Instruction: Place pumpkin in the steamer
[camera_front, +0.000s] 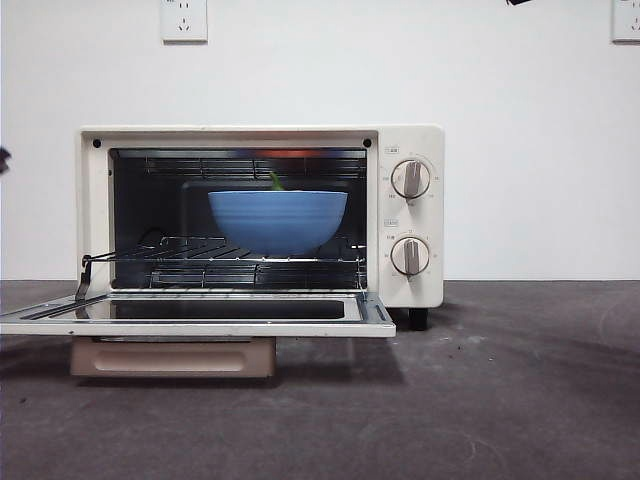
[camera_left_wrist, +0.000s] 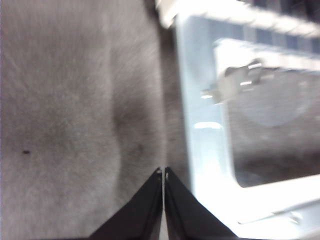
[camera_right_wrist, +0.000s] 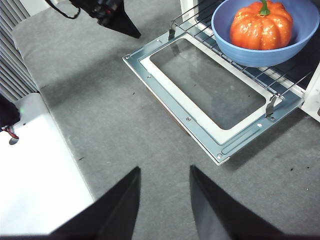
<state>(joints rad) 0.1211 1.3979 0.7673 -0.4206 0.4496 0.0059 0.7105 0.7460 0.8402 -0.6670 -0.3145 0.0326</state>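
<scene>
Front view: even, bright light; sharp focus; soft shadow on the grey table (camera_front: 500, 400) beneath the open door (camera_front: 200, 318) of the steamer (camera_front: 410, 280). Left wrist view: heavily blurred, smeared; door frame overexposed to white glare. Right wrist view: sharp, evenly lit; glossy highlights on the pumpkin (camera_right_wrist: 261, 26); faint reflection in the door glass; soft shadow along the door's edge.

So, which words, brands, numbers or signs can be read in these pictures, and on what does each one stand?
None can be read.
Small labels above the two knobs of the steamer: too small to read.
Dial marks around the knobs: too small.
Both wrist views: no text.
</scene>
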